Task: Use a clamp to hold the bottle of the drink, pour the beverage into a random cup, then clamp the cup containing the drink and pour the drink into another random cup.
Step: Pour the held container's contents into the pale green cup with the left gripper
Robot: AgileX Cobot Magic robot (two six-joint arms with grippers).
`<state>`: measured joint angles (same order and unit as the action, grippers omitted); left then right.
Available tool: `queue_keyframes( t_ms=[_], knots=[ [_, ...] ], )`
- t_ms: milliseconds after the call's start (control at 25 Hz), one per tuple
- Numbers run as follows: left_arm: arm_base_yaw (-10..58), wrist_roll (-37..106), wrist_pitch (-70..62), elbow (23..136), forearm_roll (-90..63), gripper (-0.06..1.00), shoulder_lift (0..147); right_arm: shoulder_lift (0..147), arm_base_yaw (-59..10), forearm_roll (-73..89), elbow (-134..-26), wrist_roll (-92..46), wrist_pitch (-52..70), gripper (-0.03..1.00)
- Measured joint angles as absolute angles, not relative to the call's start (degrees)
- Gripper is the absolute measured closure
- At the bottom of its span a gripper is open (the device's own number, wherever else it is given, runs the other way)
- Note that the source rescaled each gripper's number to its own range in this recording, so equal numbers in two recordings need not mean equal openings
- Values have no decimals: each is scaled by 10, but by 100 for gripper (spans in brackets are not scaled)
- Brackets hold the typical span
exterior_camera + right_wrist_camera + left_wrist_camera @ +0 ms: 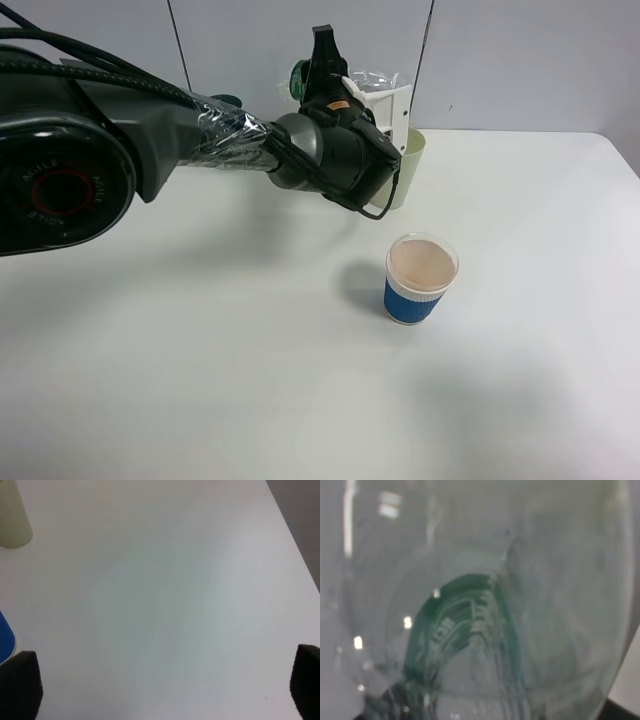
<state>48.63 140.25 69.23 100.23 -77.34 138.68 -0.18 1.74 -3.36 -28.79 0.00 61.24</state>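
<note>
In the exterior high view my left gripper (378, 92), black with an orange label, is shut on the clear bottle (372, 76). It holds the bottle tipped on its side just above and behind the pale yellow-green cup (412, 168). The bottle (485, 605) fills the left wrist view, its green label showing through the plastic. I cannot make out any beverage flowing. The blue-sleeved paper cup (421, 280) stands in front, its beige inside visible. My right gripper (162, 690) is open over bare table, with the pale cup (12, 515) and the blue cup (5, 637) at that view's edge.
The left arm's black body (150, 140) stretches across the back left of the white table (250, 380). A dark teal object (226, 100) peeks out behind the arm. The grey partition wall (500, 60) runs along the table's far edge.
</note>
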Motion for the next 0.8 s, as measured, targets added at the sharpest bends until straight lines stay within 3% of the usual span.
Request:
queue_keyframes(
  t_ms=[800],
  knots=[
    [473,1488,692,1002,-758,94,1387,-2,17,-34,-288,0,612,-3]
  ],
)
